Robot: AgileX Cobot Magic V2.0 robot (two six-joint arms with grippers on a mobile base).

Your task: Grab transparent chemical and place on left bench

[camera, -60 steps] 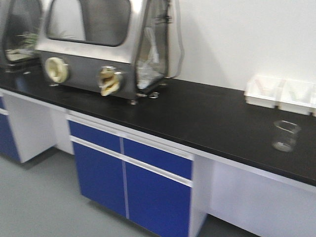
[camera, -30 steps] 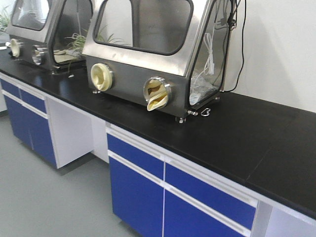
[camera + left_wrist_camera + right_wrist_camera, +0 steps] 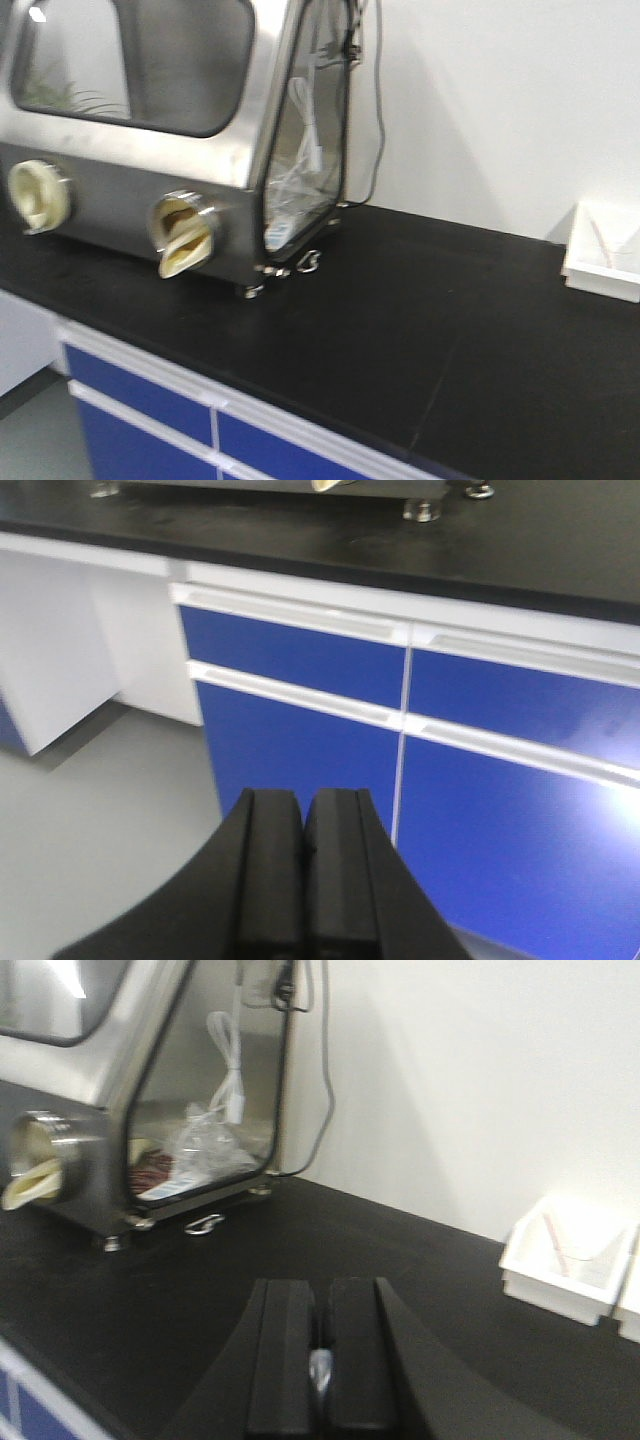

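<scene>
My right gripper [image 3: 321,1285] hovers over the black left bench [image 3: 400,1260], its jaws closed and empty. The transparent chemical beaker is out of view. The bench also shows in the front view [image 3: 420,320], running along a white wall. My left gripper [image 3: 303,795] is shut and empty, held low in front of the blue cabinet doors [image 3: 480,740].
A steel glovebox [image 3: 150,120] with yellowish glove ports stands on the bench at the left, also in the right wrist view [image 3: 100,1110]. A white open bin [image 3: 603,255] sits at the far right by the wall, also in the right wrist view [image 3: 565,1260].
The front view swung left to two gloveboxes, then back right and closer to the bench. The loose clear beaker and the further bins seen a second ago are out of frame.
</scene>
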